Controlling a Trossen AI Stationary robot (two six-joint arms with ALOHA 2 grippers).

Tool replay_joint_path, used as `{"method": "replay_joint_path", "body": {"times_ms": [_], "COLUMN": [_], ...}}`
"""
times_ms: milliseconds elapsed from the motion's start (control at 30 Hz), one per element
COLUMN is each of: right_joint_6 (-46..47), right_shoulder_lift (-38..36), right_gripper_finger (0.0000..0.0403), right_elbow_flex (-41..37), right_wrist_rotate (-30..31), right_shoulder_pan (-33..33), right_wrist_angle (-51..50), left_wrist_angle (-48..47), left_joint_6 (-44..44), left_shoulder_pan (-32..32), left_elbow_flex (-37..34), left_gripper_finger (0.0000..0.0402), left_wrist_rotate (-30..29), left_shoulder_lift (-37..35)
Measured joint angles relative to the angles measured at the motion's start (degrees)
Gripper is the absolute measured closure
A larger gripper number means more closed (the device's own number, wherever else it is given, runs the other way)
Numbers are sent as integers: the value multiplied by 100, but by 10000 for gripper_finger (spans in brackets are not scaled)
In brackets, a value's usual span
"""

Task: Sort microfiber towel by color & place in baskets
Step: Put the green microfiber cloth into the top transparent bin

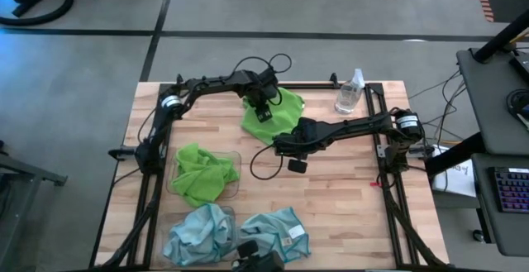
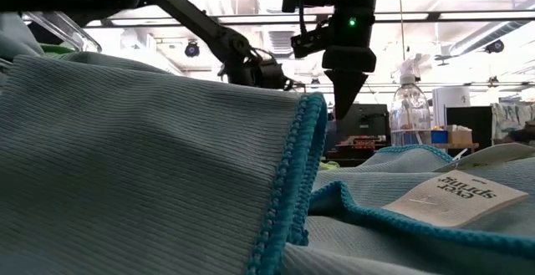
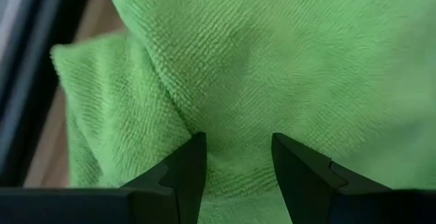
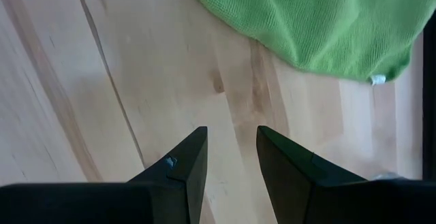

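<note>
High view: left gripper point(image 1: 264, 112) hangs spread over the loose green towel point(image 1: 277, 115) at the table's point(image 1: 347, 198) far edge — right gripper point(image 1: 283, 147), parted and empty, sits just beside it over bare wood. Bottle point(image 1: 350, 92) stands near; another green towel fills one basket point(image 1: 234, 173), blue towels point(image 1: 235, 232) lie at the near edge.

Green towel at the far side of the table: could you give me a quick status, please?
Left gripper open, down over green towel, not gripping. Right gripper open above bare table, empty. Nothing in the way.

The white tag point(image 2: 456, 198) seemingly reads "ever spring", upside down.
</note>
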Motion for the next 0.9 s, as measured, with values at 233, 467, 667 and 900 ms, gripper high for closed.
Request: {"method": "replay_joint_path", "body": {"times_ms": [233,467,667,900], "right_joint_6": [0,-2,0,0], "right_shoulder_lift": [0,0,0,0], "right_gripper_finger": [280,280,280,280], "right_elbow_flex": [0,0,0,0], "right_wrist_rotate": [0,0,0,2], "right_shoulder_pan": [0,0,0,0], "right_wrist_angle": [-15,-15,-14,-10], "left_wrist_angle": [-175,-176,-191,-334], "left_joint_6": [58,101,107,85], "left_shoulder_pan": [1,1,1,-11], "left_elbow_flex": [-4,0,4,7], "left_gripper_finger": [251,271,373,399], "left_wrist_rotate": [67,69,71,104], "left_shoulder_lift": [67,69,69,64]}}
